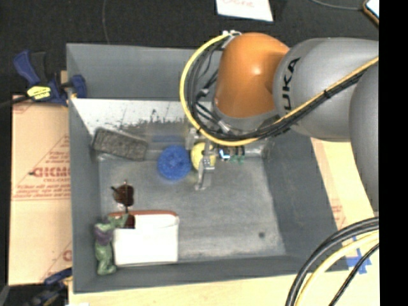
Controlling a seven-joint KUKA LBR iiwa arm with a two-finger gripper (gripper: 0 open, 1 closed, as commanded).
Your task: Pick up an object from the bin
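Observation:
My gripper [204, 169] hangs below the orange wrist cover, in the upper middle of the bin. A blue round ridged disc [173, 163] lies just to its left, close to or touching it. A small yellow thing [198, 150] sits right by the gripper's upper part, half hidden. I cannot tell whether the gripper holds it.
A dark grey flat block [119, 145] lies against the back left wall. At the front left a white box [146, 238] stands with a green and purple toy figure [104, 247] and a small dark brown thing [123, 195] beside it.

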